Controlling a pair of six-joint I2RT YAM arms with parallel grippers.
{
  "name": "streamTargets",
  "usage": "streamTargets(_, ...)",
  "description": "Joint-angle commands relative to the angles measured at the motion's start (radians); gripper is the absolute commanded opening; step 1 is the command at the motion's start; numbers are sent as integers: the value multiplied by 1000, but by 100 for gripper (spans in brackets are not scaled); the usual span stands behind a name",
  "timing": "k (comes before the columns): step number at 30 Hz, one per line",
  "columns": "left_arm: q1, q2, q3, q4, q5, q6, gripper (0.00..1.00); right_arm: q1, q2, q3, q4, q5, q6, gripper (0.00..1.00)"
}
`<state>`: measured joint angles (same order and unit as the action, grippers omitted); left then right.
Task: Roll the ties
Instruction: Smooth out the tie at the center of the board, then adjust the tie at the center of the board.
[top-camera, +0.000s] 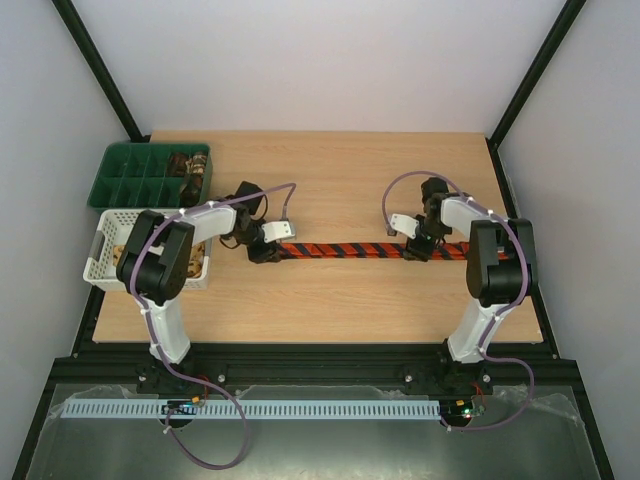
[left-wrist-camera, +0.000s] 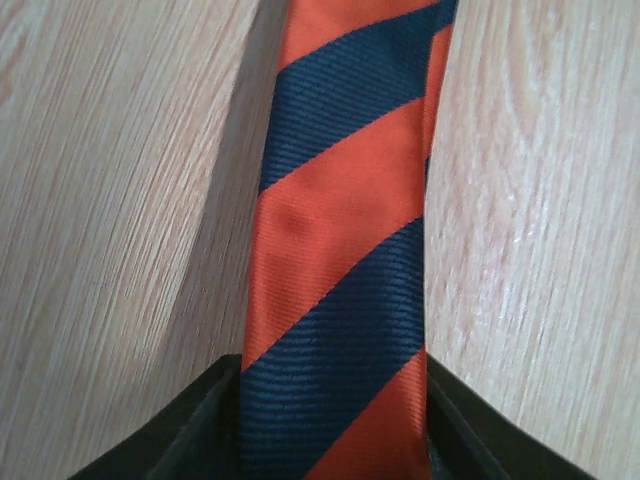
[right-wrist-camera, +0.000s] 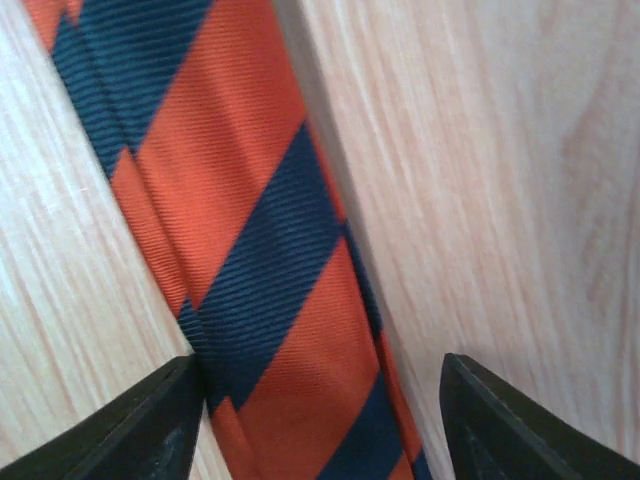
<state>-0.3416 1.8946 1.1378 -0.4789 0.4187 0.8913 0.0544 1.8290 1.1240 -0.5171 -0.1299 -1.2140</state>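
A red-and-black diagonally striped tie (top-camera: 340, 250) lies stretched left to right across the middle of the table. My left gripper (top-camera: 268, 251) is at its left end. In the left wrist view the tie (left-wrist-camera: 340, 250) fills the gap between the two fingers (left-wrist-camera: 205, 430), which touch both its edges, and it casts a shadow on the wood. My right gripper (top-camera: 416, 250) straddles the tie near its right end. In the right wrist view the tie (right-wrist-camera: 260, 260) lies between the spread fingers (right-wrist-camera: 150, 425), with bare wood on the right side. Tan ties (top-camera: 128, 243) lie in the white basket.
A white lattice basket (top-camera: 100, 262) stands at the left edge, partly hidden by the left arm. A green compartment tray (top-camera: 125, 180) sits behind it at the back left, with dark patterned rolls (top-camera: 190, 163) in its right compartments. The tie's right tip (top-camera: 462, 250) passes by the right arm.
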Motion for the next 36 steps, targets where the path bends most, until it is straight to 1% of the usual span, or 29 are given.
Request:
streamTargets(1,15,-24,-13,-30,15,22,55,-2,16,12,-4,43,33,74)
streamTargets(2,22,-31,-12,-31,29,28,60,-2,6,33,-16,31,46,78)
streamTargets(4,33,-49,-12,-35,54,42,65,-2,-16,80,-53,-8,79,82)
streamTargets(8,72,-86,-20,-54,104,94,69,-2,-37,213,-112,-131,227,89)
streamTargets(10,91,-107,-23,-55,125,108,69,-4,-48,282,-76,-197,360,92)
streamTargets(12,110,-128,-26,-51,147,113,70,-4,-60,343,-30,-287,501,99)
streamTargets(15,126,-152,-31,-44,173,115,71,-2,-48,434,35,-438,695,99)
streamTargets(17,127,-158,-38,-52,181,132,72,3,-2,518,35,-549,828,100)
streamTargets(18,127,-156,-39,-55,183,139,72,13,55,575,4,-584,907,96)
streamTargets(20,126,-151,-43,-58,176,143,72,40,145,684,-79,-660,1008,89)
streamTargets(21,126,-150,-44,-54,172,137,71,57,175,706,-85,-686,1059,87)
streamTargets(25,122,-155,-52,-47,157,116,71,147,244,645,22,-763,1308,81)
streamTargets(27,112,-159,-59,-48,136,110,70,206,268,613,60,-795,1381,76)
streamTargets(29,107,-163,-72,-40,118,107,69,265,292,586,90,-815,1426,72)
streamTargets(32,99,-156,-88,-22,106,89,68,349,336,563,87,-846,1449,62)
streamTargets(36,76,-143,-100,6,96,66,67,420,404,575,10,-817,1388,47)
